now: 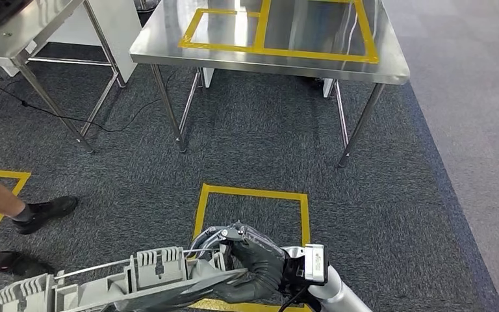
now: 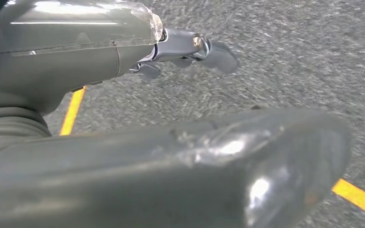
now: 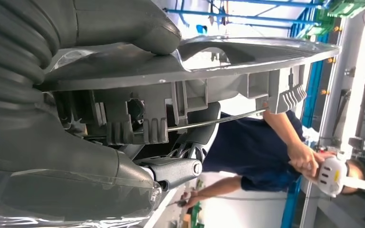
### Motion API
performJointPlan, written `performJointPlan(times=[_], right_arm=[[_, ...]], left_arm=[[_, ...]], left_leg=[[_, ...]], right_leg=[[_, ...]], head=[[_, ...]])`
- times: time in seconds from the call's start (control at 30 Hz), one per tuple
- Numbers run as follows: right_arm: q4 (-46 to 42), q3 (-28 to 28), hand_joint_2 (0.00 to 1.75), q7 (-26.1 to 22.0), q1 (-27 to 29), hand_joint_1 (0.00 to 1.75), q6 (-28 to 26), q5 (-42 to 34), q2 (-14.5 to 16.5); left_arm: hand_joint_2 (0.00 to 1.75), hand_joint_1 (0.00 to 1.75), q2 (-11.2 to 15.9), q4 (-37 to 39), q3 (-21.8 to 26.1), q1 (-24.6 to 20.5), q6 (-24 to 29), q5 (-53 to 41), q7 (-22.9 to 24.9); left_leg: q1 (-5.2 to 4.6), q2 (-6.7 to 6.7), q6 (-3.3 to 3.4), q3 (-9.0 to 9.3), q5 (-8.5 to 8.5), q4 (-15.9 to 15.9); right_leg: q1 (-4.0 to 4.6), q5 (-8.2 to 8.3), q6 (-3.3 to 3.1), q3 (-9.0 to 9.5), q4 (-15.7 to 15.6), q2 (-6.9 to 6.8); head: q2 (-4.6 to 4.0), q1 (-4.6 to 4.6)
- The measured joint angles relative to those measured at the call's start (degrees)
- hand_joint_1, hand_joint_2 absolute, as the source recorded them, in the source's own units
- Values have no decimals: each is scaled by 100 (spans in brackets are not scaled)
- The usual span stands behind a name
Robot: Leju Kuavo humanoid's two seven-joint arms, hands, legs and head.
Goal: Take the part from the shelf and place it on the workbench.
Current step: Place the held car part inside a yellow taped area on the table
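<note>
Our left hand (image 2: 190, 50) hangs over grey carpet (image 2: 285, 52), fingers apart, holding nothing. Going left to right in the head view: a person's black shoes (image 1: 42, 213) at the left edge, then the long grey ribbed part (image 1: 117, 283) low in front of us, its right end grasped by our right hand (image 1: 256, 263). Ahead stands the steel workbench (image 1: 312, 55), marked with yellow tape (image 1: 253, 48).
</note>
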Motion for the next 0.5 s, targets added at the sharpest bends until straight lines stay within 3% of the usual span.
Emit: performJointPlan(times=[0.07,0.13,0.17,0.23,0.27,0.3,0.33,0.4,0.43,0.5], right_arm=[[-13,2,175,-2,0,175,-4,-4,13],[-29,2,175,-3,-1,175,-12,-8,20],[-37,1,175,-5,0,175,-15,-10,21],[-43,0,175,-9,11,175,-15,-13,20],[-42,-1,175,-10,22,175,-15,-14,19],[-41,-1,175,-9,32,175,-14,-14,18],[-41,-1,175,-9,39,175,-12,-14,17],[-46,-1,175,-9,42,175,-5,-14,16],[-51,-1,175,-10,42,175,-1,-14,16],[-63,-3,175,-14,41,175,5,-14,16]], left_arm=[[0,0,-1,-1,1,5,7,12,2],[0,0,-2,-1,1,6,8,30,0],[0,0,-2,-1,0,2,8,37,-2],[0,0,-2,-1,1,-7,8,42,-3],[0,0,-2,-1,1,-9,8,42,-4],[0,0,-2,-1,1,-9,8,42,-5],[0,0,-2,-1,1,-8,8,42,-6],[0,0,-4,0,1,-7,7,42,-13],[0,0,-10,1,0,-13,6,42,-17],[0,0,-21,3,-1,-22,4,42,-33]], left_leg=[[-5,-18,81,2,6,-13],[12,-31,155,28,16,-45],[18,-36,188,42,19,-59],[1,-46,230,49,4,-60],[-11,-57,242,56,-8,-60],[-23,-73,246,71,-22,-59],[-34,-93,244,97,-38,-59],[-51,-131,229,171,-82,-62],[-62,-146,211,200,-105,-64],[-57,-165,158,216,-138,-74]], right_leg=[[0,-15,65,9,-5,5],[-22,-130,115,-56,168,82],[-33,-271,135,-186,431,138],[-38,-593,157,-614,1190,216],[-37,-673,159,-821,1510,227],[-34,-636,151,-940,1643,229],[-31,-488,131,-953,1565,232],[0,9,36,-696,866,261],[21,182,-26,-542,505,280],[59,288,-115,-383,115,308]], head=[[1,3],[1,19],[1,28],[0,46],[0,47],[0,47],[0,46],[0,47],[0,41],[0,40]])
